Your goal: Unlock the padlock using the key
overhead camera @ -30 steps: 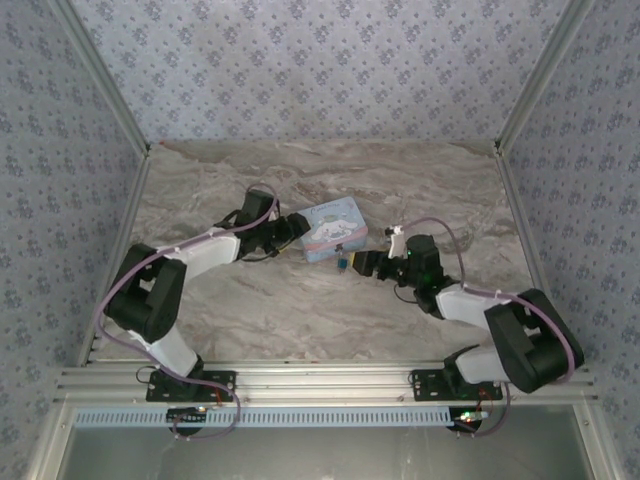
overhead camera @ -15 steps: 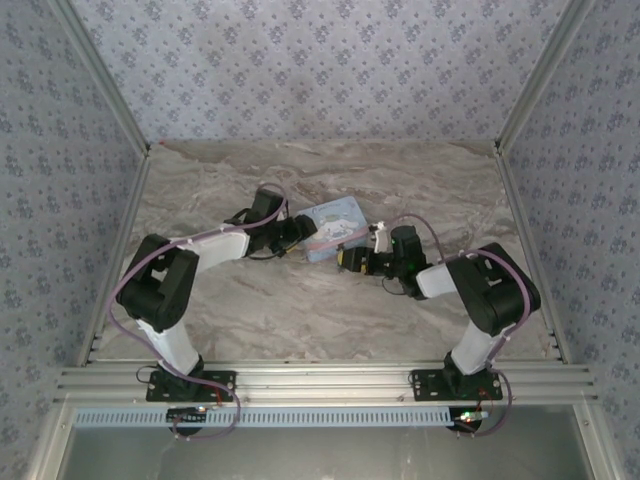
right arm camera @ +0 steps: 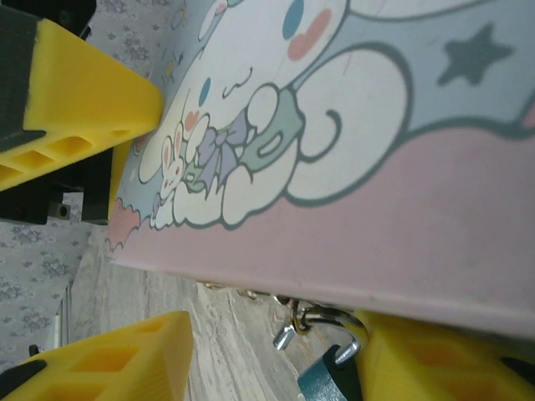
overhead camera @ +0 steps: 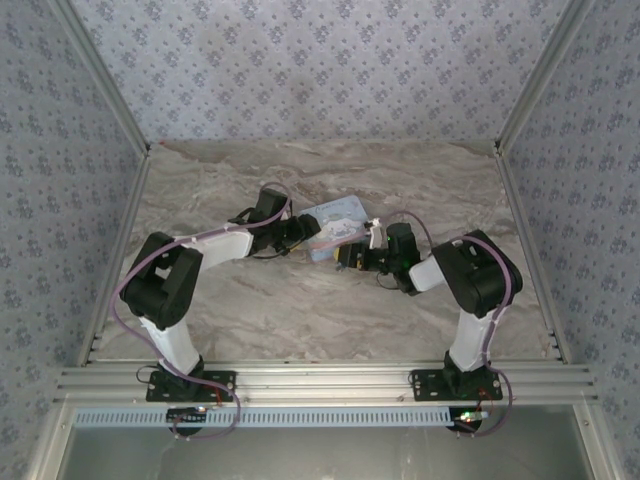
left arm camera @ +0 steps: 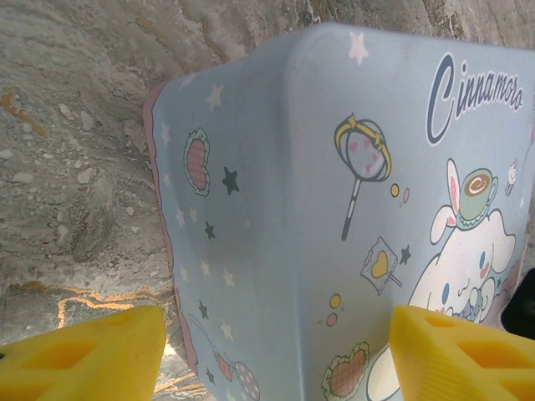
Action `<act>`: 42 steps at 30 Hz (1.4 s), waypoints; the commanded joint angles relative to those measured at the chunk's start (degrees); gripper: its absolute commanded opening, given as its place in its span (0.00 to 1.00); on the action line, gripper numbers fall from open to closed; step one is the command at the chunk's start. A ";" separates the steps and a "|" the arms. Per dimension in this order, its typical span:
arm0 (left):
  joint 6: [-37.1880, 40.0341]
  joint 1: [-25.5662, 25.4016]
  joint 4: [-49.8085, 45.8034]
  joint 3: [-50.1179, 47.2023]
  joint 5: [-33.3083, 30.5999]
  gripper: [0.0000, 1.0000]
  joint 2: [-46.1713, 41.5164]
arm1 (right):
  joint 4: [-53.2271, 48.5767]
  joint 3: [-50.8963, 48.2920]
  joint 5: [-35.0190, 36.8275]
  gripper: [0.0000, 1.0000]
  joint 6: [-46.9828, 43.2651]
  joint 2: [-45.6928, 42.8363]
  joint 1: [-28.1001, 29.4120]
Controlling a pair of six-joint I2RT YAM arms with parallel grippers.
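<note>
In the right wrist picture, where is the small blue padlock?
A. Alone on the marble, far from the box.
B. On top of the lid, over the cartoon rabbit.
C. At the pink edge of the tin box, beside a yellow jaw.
C: the padlock sits at the pink edge of the tin box, next to one jaw of the right gripper.

My left arm (overhead camera: 210, 243) and my right arm (overhead camera: 470, 280) are built alike: smooth white shells between bulky black joint housings; a thin lilac cable (overhead camera: 118, 295) loops loosely along each; each rises from a flat black base plate (overhead camera: 190, 385); my left end effector (left arm camera: 276, 355) has blocky, matte yellow plastic fingers (left arm camera: 84, 351) with triangular hollows moulded in; my right end effector (right arm camera: 272, 359) has the same yellow fingers, backed with black.
</note>
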 commanded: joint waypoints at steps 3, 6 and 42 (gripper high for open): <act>0.65 -0.53 -2.92 -0.18 -1.51 0.70 1.79 | 2.75 -0.01 -1.79 0.50 1.60 0.88 -0.62; 0.57 -0.51 -2.94 -0.18 -1.51 0.70 1.85 | 3.20 -0.30 -2.23 0.46 1.72 0.78 -1.05; -0.15 -0.60 -2.32 -3.31 -2.82 0.70 0.07 | 7.87 -5.63 1.16 0.00 6.83 -2.14 -5.00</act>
